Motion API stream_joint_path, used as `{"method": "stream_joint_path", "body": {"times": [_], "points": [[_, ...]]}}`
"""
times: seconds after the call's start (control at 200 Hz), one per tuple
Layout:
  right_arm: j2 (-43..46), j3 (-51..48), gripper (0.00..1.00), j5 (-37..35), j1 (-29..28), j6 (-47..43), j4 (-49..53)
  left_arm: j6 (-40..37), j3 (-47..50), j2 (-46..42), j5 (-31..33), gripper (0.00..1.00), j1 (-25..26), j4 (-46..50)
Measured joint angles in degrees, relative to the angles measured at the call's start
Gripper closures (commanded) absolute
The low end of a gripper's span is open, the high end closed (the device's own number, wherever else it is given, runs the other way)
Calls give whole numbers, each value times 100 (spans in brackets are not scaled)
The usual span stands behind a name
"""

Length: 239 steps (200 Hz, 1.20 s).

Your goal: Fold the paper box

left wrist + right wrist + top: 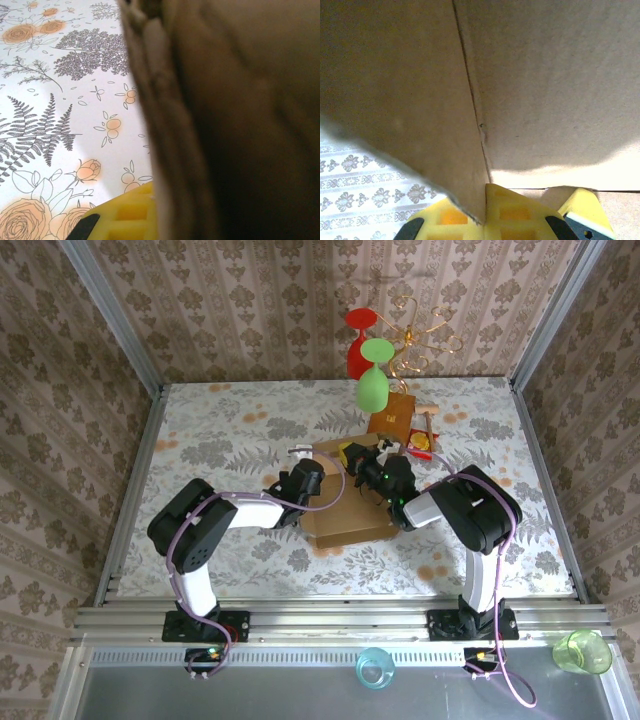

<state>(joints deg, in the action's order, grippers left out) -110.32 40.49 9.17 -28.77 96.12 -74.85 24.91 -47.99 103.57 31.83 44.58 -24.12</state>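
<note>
You see two arms: left arm (215,515), right arm (470,505). One surface (230,430), floral print. Count two cardboard boxes: one paper box (350,525), large and light brown; one smaller orange-brown box (392,418). Two goblets: red goblet (357,340), green goblet (372,380). One gold rack (420,320). Two cups at near edge: blue cup (373,668), green cup (583,651).

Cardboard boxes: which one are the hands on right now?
The larger, plain light-brown paper box at mid-table, with the left hand and right hand both at it. The smaller, darker orange-brown box with a gold mark stands farther back.
</note>
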Motion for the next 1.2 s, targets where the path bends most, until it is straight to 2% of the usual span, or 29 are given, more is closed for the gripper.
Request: {"method": "stream_joint_path", "body": {"times": [0.365,0.44,0.58,0.74,0.855,0.99,1.195], "points": [[660,-708,53,-138,15,0,439,-120,90,-44,442,100,-70,87],[1104,-885,45,-175,50,-98,791,-181,177,-127,514,100,-87,129],[2393,-1095,37,-275,109,-470,1775,-291,341,-284,570,100,-118,188],[4109,-1051,36,-487,247,-1233,3373,-411,505,-439,560,100,-168,205],[4680,-831,36,-629,431,-1685,4284,-479,675,-605,529,100,-192,181],[4590,-616,40,-640,525,-1952,4883,-557,852,-750,463,100,-192,138],[3668,-160,42,-544,505,-2120,5136,-636,925,-776,376,100,-197,55]]}}
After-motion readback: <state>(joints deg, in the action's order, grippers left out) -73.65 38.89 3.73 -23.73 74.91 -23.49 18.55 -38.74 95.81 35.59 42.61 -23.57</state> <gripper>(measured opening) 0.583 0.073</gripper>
